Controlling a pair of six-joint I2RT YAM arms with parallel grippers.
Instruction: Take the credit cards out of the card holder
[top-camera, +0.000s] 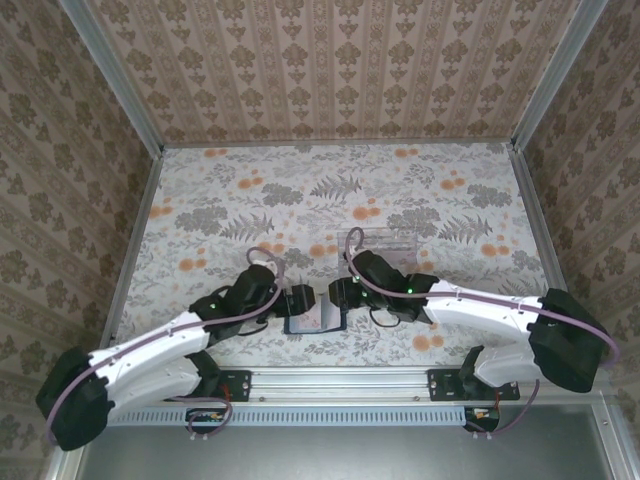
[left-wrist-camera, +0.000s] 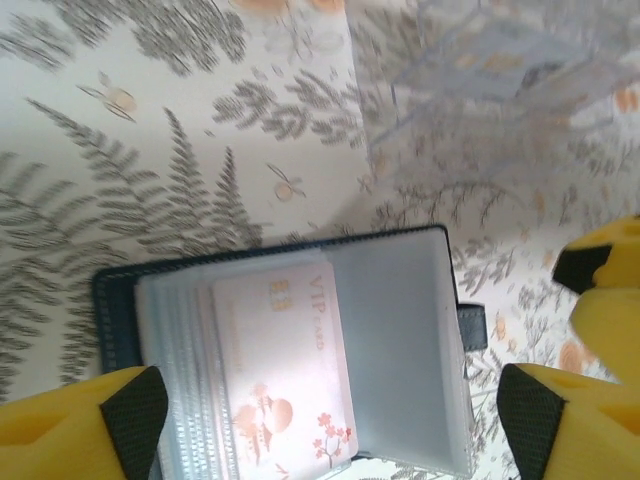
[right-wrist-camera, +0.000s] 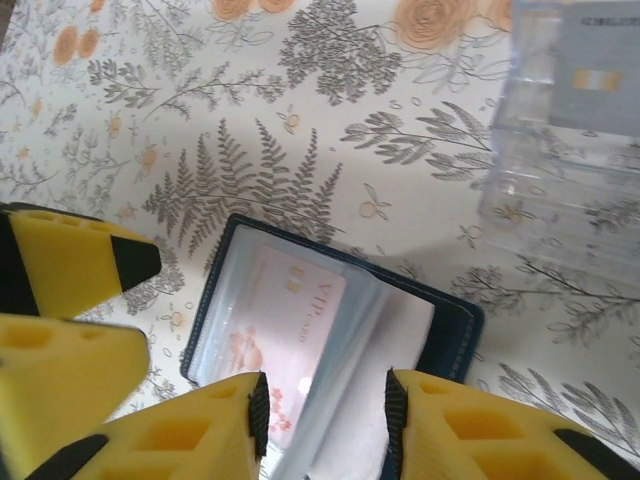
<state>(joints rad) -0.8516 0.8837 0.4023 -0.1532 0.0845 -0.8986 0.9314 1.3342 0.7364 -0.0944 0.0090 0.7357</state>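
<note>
The card holder (left-wrist-camera: 400, 330) lies open on the flowered table, its dark navy cover (right-wrist-camera: 455, 325) framing clear sleeves. A pinkish credit card (left-wrist-camera: 285, 370) marked VIP sits in the top sleeve (right-wrist-camera: 290, 320). My left gripper (left-wrist-camera: 325, 430) is open wide, with one finger on each side of the holder. My right gripper (right-wrist-camera: 325, 420) is open over the holder's far right part, with the sleeves and the pink card showing between its fingers. From above, both grippers (top-camera: 297, 300) (top-camera: 335, 295) meet over the holder (top-camera: 312, 316). A greyish card (right-wrist-camera: 600, 70) lies in the clear tray.
The clear plastic tray (top-camera: 385, 243) stands just beyond the holder, to the right (right-wrist-camera: 545, 150). Patterned walls close the table on three sides. A right finger (left-wrist-camera: 610, 260) shows at the edge of the left wrist view, and left fingers (right-wrist-camera: 60, 270) at the left of the right wrist view.
</note>
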